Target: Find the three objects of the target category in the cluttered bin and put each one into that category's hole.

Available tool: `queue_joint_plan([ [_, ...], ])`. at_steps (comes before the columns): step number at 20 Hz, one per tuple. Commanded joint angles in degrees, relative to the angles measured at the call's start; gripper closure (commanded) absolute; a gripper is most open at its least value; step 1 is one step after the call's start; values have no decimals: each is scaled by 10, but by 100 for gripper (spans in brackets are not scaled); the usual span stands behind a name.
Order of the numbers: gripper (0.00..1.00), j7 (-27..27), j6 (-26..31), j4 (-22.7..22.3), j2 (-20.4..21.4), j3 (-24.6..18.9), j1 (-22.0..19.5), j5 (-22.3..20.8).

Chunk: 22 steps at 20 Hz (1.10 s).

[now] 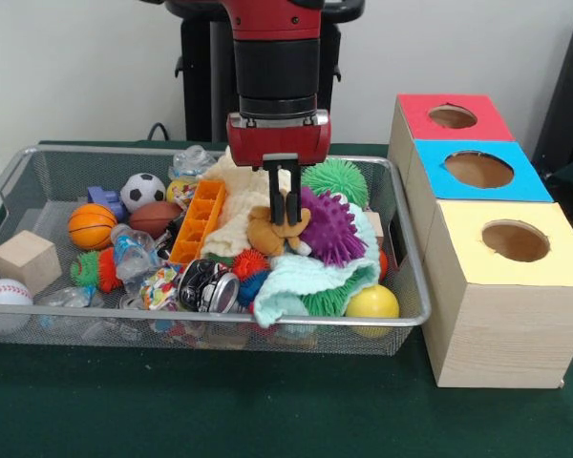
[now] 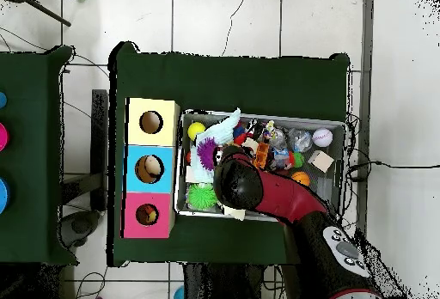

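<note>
Silver wire bin [image 1: 411,286] across the left and centre of the front view, heaped with clutter. Three wooden boxes in a row at the right: red-faced box [image 1: 454,116] at the upper right with its round hole [image 1: 453,116], blue-faced box [image 1: 477,170] below it, yellow-faced box [image 1: 511,286] lowest. Claw [image 1: 285,215] lowered mid-bin, fingers closed on a small brown plush toy [image 1: 267,232]. Counted round it: several spiky balls, purple, green, red and blue; one soccer ball [image 1: 142,191]; one basketball [image 1: 92,225]; one baseball [image 1: 5,296]; two wooden blocks [image 1: 25,260]; one orange tray [image 1: 198,221]. Pale cloth [image 1: 310,277] bunched under the claw.
</note>
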State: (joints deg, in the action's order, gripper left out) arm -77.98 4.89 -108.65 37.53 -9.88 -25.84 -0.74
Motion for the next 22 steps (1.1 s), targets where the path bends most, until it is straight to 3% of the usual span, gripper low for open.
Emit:
queue_joint_plan([
  [1,100,-84,19,-10,3,-30,-8,-14],
  [10,100,-106,154,-44,160,31,52,26],
  [17,100,-125,228,-40,198,47,80,45],
  [22,100,-168,323,-36,215,68,110,77],
])
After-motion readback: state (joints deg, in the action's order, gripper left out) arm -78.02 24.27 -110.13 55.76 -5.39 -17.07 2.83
